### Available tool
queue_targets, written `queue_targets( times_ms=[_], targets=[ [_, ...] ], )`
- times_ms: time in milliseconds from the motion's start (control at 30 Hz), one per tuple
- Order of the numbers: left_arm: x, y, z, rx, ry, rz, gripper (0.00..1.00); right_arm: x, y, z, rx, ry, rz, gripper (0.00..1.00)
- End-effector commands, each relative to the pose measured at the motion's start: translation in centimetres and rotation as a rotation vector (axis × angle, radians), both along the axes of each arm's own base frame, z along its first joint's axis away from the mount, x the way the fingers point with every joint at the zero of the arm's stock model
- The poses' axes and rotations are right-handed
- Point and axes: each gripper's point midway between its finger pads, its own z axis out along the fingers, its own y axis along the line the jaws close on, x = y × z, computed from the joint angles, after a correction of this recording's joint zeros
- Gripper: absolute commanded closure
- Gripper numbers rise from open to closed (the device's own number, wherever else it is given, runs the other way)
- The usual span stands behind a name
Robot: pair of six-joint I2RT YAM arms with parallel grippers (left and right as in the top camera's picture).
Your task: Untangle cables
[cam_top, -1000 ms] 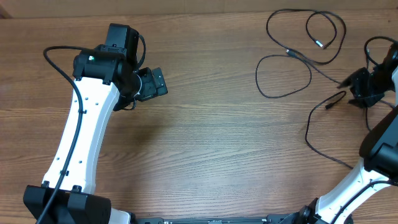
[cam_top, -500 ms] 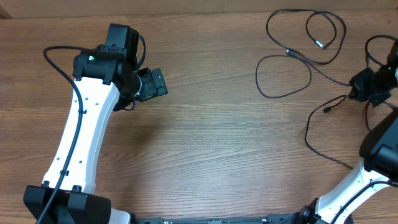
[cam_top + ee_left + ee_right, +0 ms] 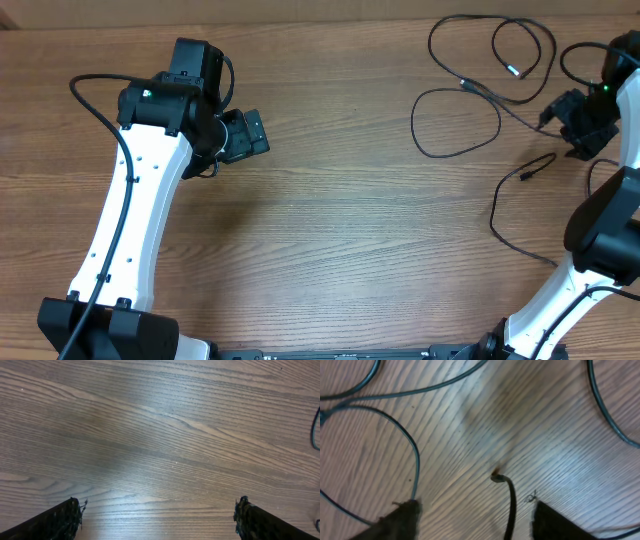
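Several thin black cables lie looped at the far right of the table, and one more cable trails toward the front. My right gripper hovers beside them, open. In the right wrist view a cable end with a small plug tip lies loose between the two fingers, touching neither; the gripper's gap is wide. Other cable loops curve past on the left. My left gripper is far from the cables, open over bare wood.
The wooden table carries only the cables and both white arms. The left arm's thick black wire arcs over its link. The right arm's base stands at the front right corner.
My right gripper has moved toward the table's far edge, opening wider. The cable end now lies free between its fingers. The left arm has not moved.
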Motion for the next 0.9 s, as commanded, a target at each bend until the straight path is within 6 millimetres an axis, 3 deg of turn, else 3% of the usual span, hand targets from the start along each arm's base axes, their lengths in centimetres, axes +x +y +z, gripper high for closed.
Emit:
queue_targets(
  times_ms=[0, 167, 233, 367, 533, 700, 867],
  targets=[
    [-0.1, 0.1, -0.5, 0.015, 0.014, -0.021, 0.0, -0.6, -1.5, -0.6, -0.071, 0.032, -0.023, 0.2],
    [-0.1, 0.1, -0.4, 0.015, 0.011, -0.021, 0.0, -1.8, -0.9, -3.3, -0.042, 0.077, -0.026, 0.2],
    [0.0, 0.1, -0.4, 0.014, 0.009, -0.021, 0.0, -2.1, -0.5, -4.1, -0.025, 0.086, -0.026, 0.26],
    [0.1, 0.0, -0.4, 0.014, 0.006, -0.021, 0.0, -2.3, -0.4, -4.9, -0.025, 0.089, -0.023, 0.52],
    [0.0, 0.1, -0.4, 0.014, 0.007, -0.021, 0.0, -2.0, -0.6, -5.0, -0.035, 0.077, -0.024, 0.94],
    [0.1, 0.0, -0.4, 0.014, 0.005, -0.021, 0.01, -3.0, -2.4, -4.2, -0.157, 0.136, -0.098, 0.96],
    [0.3, 0.0, -0.3, 0.012, -0.004, -0.021, 0.01, -4.0, -3.8, -1.6, -0.355, 0.21, -0.182, 0.96]
  ],
)
